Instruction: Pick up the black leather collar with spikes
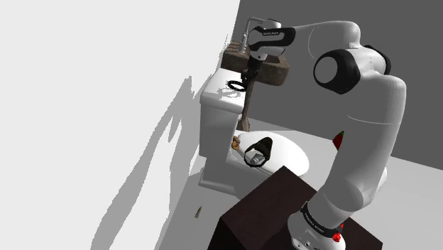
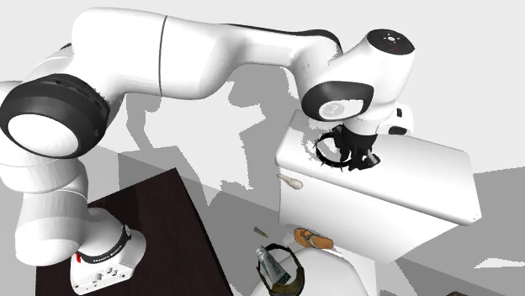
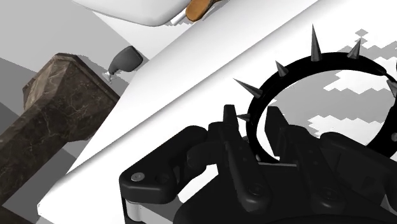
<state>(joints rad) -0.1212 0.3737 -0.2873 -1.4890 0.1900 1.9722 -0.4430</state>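
Collar (image 3: 299, 67): matt black band, leather-like. Spikes (image 3: 314, 41): dark grey, metallic sheen. Toilet tank lid (image 3: 210, 83): smooth white. Block (image 3: 57, 108): mottled brown stone, rough. Pincer (image 3: 252, 119): matt black plastic. Arm (image 1: 369, 142): glossy white. Stand (image 1: 263, 206): dark brown, wood-like.

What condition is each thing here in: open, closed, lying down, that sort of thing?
Tank lid: in place on the tank.
Toilet lid: down, with small items resting on it.
Spiked collar: looped into a ring, held just above the tank lid, spikes pointing outward.
Pincer: closed on the collar's band.
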